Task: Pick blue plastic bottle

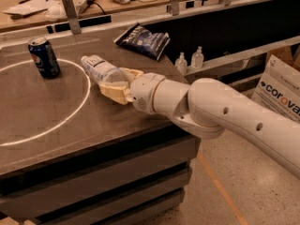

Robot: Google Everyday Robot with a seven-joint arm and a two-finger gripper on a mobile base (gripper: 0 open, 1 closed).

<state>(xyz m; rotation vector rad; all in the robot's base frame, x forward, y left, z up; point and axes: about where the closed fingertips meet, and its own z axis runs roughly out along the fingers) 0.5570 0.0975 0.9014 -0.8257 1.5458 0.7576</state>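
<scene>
The blue plastic bottle (99, 68) is clear and pale, with a white cap and a white label. It lies tilted over the dark table (93, 135), cap pointing up-left, at the right edge of a white circle (78, 108) marked on the top. My gripper (121, 82) reaches in from the right. Its tan fingers (112, 92) sit on both sides of the bottle's lower end and are shut on it. The bottle's base is hidden between them.
A dark blue soda can (43, 56) stands upright to the left inside the circle. A dark snack bag (143, 40) lies at the back right of the table. Two small clear pump bottles (189, 60) stand on a ledge behind. A cardboard box (281, 88) sits on the floor at right.
</scene>
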